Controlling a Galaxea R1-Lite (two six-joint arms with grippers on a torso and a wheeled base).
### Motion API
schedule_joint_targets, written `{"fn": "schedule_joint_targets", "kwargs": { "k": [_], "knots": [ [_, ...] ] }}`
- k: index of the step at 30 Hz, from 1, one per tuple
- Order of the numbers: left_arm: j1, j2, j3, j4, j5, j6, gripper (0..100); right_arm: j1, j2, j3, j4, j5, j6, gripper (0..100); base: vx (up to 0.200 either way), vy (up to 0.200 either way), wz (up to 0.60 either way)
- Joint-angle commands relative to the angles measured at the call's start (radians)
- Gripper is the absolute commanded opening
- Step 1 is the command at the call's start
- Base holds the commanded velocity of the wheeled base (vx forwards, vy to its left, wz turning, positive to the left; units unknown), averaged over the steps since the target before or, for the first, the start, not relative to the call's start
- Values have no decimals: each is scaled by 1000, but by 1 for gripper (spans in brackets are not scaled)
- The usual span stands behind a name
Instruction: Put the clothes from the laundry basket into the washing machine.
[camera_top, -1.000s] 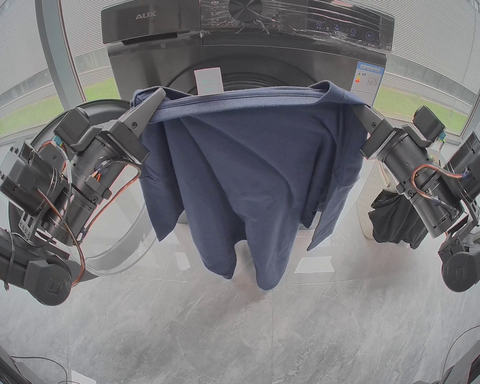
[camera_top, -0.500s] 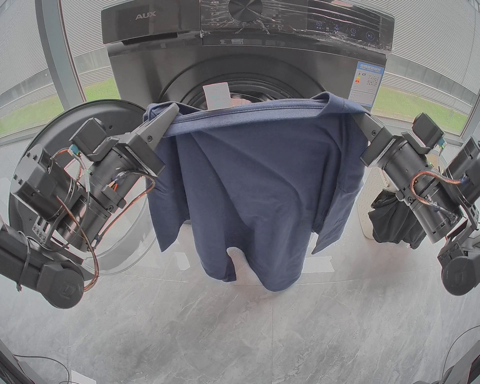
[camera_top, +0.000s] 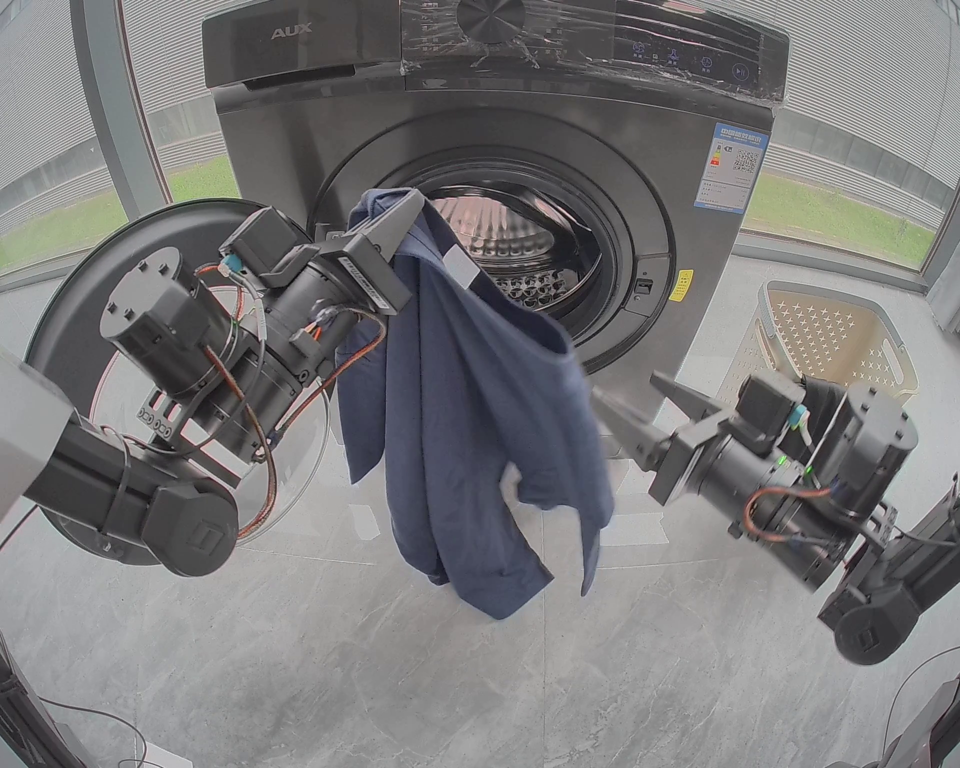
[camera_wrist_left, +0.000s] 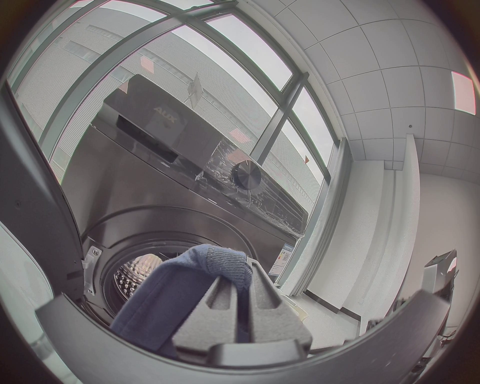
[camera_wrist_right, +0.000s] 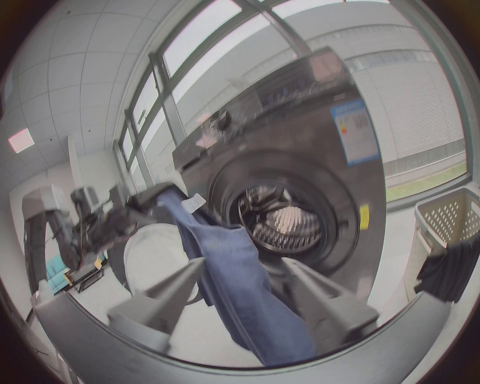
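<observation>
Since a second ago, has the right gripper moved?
Yes. The right gripper has let go of the shirt and dropped from just under the blue label to far below it, its jaws now open.

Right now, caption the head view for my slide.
Left end effector holds blue shirt before the open washing machine; right end effector open.

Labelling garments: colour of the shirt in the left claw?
Plain dark blue; the shirt shows best in head view.
</observation>
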Motion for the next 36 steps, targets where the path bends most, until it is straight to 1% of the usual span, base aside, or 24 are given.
{"fn": "schedule_joint_targets", "kwargs": {
  "k": [1, 6, 11, 13, 16, 18, 19, 21, 22, 23, 25, 28, 30, 33, 36],
  "knots": [
    [-35, 30, -35, 10, 4, -1, 0, 59, 107, 118, -9, 5, -7, 100, 0, 0, 0],
    [-70, 27, -36, 6, -1, -1, 0, 55, 173, 105, -25, 5, -7, 100, 0, 0, 0],
    [-93, 22, -35, -3, -4, 1, 0, 36, 282, 24, -32, 7, -8, 100, 0, 0, 0],
    [-105, 10, -33, -3, -6, 1, 0, 24, 339, -20, -42, 11, -13, 100, 0, 0, 0],
    [-122, -9, -29, -3, -12, 2, 0, 19, 419, -103, -62, 31, -19, 100, 0, 0, 0],
    [-133, -18, -29, -2, -13, 2, 0, 10, 460, -165, -60, 31, -25, 100, 0, 0, 0],
    [-135, -19, -29, -2, -13, 2, 0, 9, 466, -174, -60, 31, -27, 100, 0, 0, 0],
    [-147, -24, -26, -5, -13, 2, 0, -2, 508, -260, -59, 33, -37, 100, 0, 0, 0],
    [-147, -24, -24, -5, -13, 2, 0, -4, 512, -270, -59, 34, -37, 100, 0, 0, 0],
    [-155, -24, -16, -6, -12, 4, 0, -13, 539, -329, -51, 34, -39, 100, 0, 0, 0],
    [-159, -38, -9, -6, -13, 4, 0, -17, 566, -382, -48, 39, -42, 100, 0, 0, 0],
    [-164, -44, 7, -6, -13, 4, 0, -19, 601, -436, -57, 39, -42, 100, 0, 0, 0],
    [-164, -46, 8, -8, -13, 4, 0, -19, 608, -445, -59, 40, -42, 100, 0, 0, 0],
    [-162, -49, 10, -8, -13, 4, 0, -17, 634, -476, -60, 60, -40, 100, 0, 0, 0],
    [-164, -53, 11, -6, -13, 5, 0, -20, 669, -522, -60, 60, -42, 100, 0, 0, 0]
  ]
}}
